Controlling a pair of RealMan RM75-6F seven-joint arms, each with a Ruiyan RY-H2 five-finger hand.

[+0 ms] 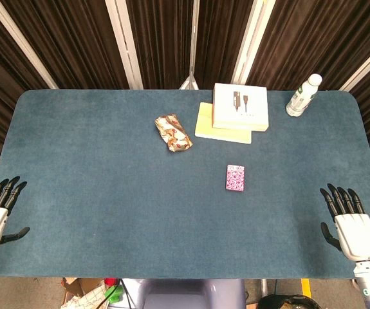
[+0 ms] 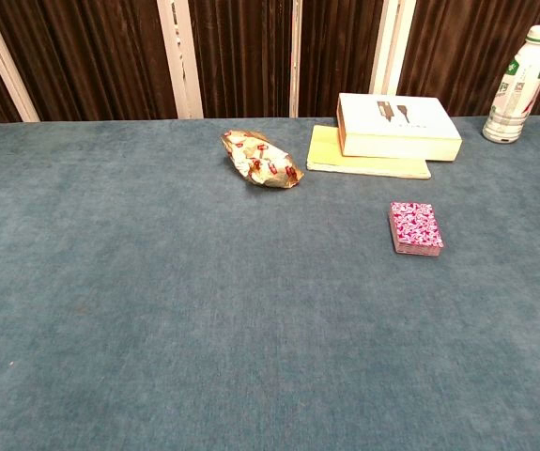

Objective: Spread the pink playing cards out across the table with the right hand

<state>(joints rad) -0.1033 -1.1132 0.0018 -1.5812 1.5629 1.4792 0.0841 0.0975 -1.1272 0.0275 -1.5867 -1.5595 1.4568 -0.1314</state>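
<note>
The pink playing cards [image 1: 235, 177] lie squared just nearer me than the white box [image 1: 239, 105]. My right hand [image 1: 351, 226], empty with fingers apart, is well off. The stack looks light and slippery; I would press flat on top.

Even, bright overhead light; both views sharp, with little shadow.

The blue table [image 1: 107, 167] was lit evenly from above, with no hot spots on its cloth, and the dark curtains [image 1: 159, 38] behind it stayed deep and nearly without detail. Shadows were short and soft: a thin dark edge lay under the white box [image 2: 396, 127] and beside the deck of pink cards [image 2: 415, 228] in the chest view. The white bottle [image 1: 302, 95] and the pale curtain rails [image 1: 123, 38] were the brightest parts, close to washed out but without true glare. Focus held across both frames, with no motion blur. In the head view the table's far edge bowed slightly, a mild wide-angle bend.
</note>
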